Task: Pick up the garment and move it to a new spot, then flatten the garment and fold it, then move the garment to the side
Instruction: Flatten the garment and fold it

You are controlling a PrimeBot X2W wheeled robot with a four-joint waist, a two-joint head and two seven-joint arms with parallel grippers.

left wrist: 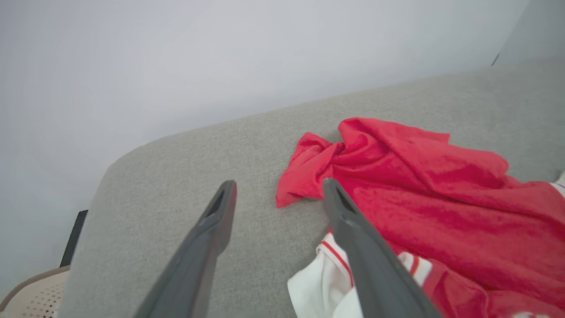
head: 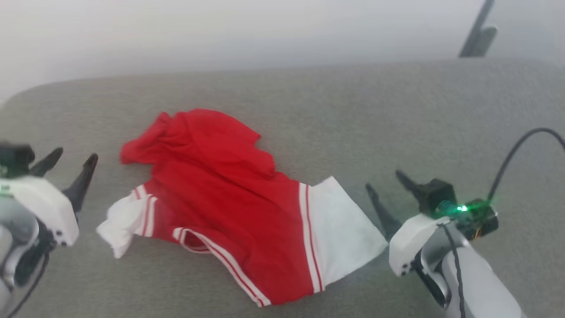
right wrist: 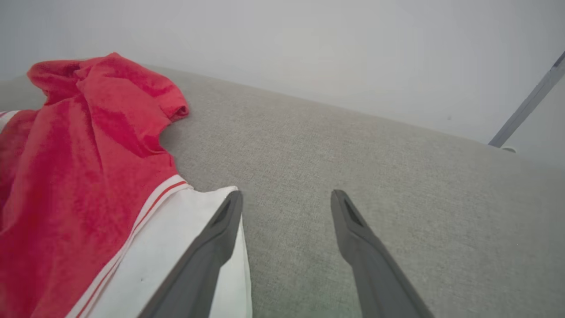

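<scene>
Left of the garment (head: 229, 198), our left gripper (head: 76, 154) hovers with its fingers spread wide and nothing between them, near the crumpled white sleeve (head: 121, 221). Right of the garment, our right gripper (head: 382, 179) is just as wide and empty, one finger just beside the flat white sleeve (head: 344, 229). Between them we see the garment lying rumpled on the grey cushion (head: 353, 110), its red body bunched toward the far side.

The T-shirt (head: 229, 198) at frame centre is red, its sleeves white with red-and-white striped trim. The upholstered surface (head: 353, 110) is flecked grey and the wall (head: 220, 31) along the top is pale grey. The left gripper (head: 76, 154) and right gripper (head: 383, 179) have dark grey jaws and white housings. A green light (head: 461, 207) glows at lower right.
</scene>
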